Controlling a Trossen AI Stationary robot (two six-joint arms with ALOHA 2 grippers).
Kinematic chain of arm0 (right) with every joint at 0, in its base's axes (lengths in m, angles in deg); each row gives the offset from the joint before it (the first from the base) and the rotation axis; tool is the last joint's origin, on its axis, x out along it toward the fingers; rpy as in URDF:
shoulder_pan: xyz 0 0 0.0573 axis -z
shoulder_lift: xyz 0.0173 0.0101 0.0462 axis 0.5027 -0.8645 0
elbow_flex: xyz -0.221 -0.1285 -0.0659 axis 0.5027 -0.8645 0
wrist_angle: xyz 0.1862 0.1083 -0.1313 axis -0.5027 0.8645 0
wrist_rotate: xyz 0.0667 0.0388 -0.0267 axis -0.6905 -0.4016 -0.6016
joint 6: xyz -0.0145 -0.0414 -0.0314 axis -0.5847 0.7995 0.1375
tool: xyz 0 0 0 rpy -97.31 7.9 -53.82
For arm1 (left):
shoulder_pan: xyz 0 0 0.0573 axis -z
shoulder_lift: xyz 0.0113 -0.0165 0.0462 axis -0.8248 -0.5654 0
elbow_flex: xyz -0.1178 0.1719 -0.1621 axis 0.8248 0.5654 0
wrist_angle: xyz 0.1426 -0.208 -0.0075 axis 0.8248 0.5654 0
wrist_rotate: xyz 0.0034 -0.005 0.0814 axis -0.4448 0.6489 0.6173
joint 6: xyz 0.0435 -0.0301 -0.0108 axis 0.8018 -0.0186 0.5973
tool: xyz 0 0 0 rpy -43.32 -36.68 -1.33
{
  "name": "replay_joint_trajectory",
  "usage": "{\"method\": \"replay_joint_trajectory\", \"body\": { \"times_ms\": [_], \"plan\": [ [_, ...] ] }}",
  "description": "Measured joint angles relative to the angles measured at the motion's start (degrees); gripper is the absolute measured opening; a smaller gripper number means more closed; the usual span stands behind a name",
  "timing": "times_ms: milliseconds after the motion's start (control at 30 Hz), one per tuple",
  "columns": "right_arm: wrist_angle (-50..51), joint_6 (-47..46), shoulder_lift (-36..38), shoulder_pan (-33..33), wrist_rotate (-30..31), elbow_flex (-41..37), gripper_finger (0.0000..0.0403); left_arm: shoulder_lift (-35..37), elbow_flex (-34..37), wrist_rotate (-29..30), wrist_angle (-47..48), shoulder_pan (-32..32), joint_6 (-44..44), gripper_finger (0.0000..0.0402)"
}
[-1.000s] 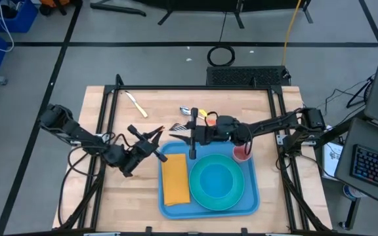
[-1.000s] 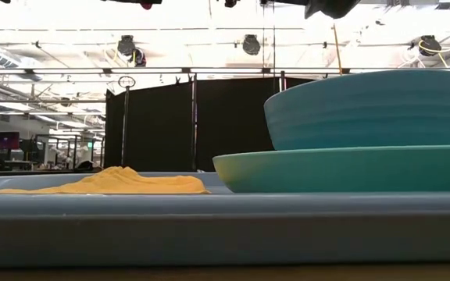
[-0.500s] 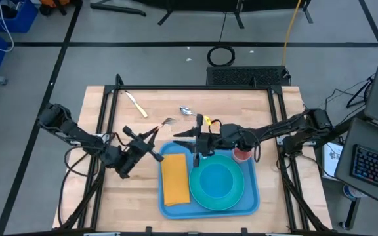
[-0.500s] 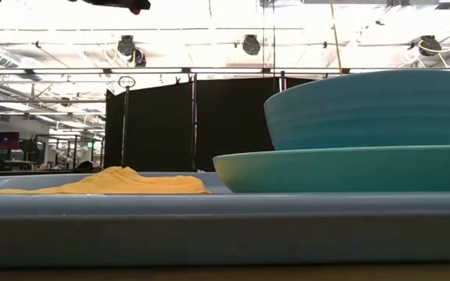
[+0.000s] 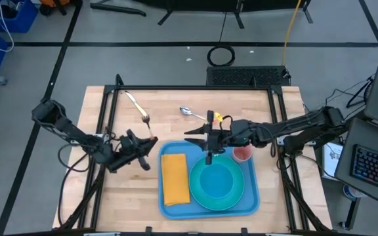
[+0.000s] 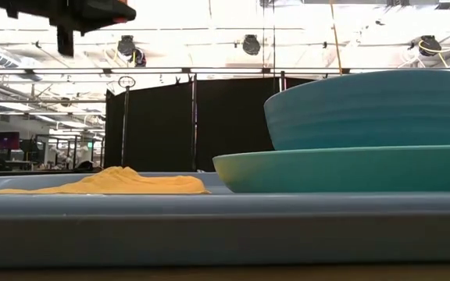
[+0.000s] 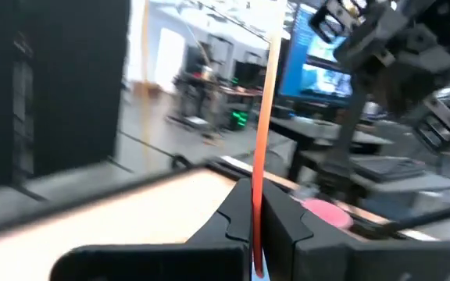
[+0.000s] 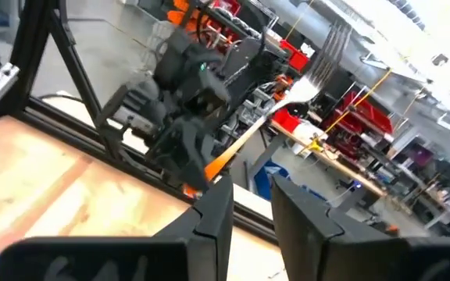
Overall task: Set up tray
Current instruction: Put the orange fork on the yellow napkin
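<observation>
text: none legible | labels: none | signs: none | numbers: none

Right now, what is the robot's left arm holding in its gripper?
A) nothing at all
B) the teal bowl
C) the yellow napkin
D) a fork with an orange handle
D. The left gripper is clamped on the thin orange handle of a fork, whose tines show raised in the right wrist view; the napkin lies flat on the blue tray.
</observation>
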Motion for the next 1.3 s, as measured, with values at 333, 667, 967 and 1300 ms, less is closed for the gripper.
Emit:
{"method": "replay_joint_trajectory", "body": {
  "times_ms": [333, 667, 967, 1300],
  "plan": [
    [6.8, -13.4, 2.5, 6.2, -12.2, 0.0, 0.0077, -5.9, 2.6, -12.0, 0.0, -1.4, -22.1, 0.0007],
    [11.0, -29.0, 2.5, 15.7, -27.8, 0.0, 0.0084, -17.3, 2.5, -14.9, -5.4, -0.8, -38.5, 0.0007],
    [13.6, -34.6, 2.1, 18.9, -34.8, 0.0, 0.0153, -30.2, 0.7, -16.7, -22.7, 1.2, -42.7, 0.0007],
    [13.1, -42.5, -0.7, 19.7, -38.6, 0.0, 0.0233, -39.7, -7.5, -16.4, -23.4, 2.5, -47.1, 0.0007]
  ]
}}
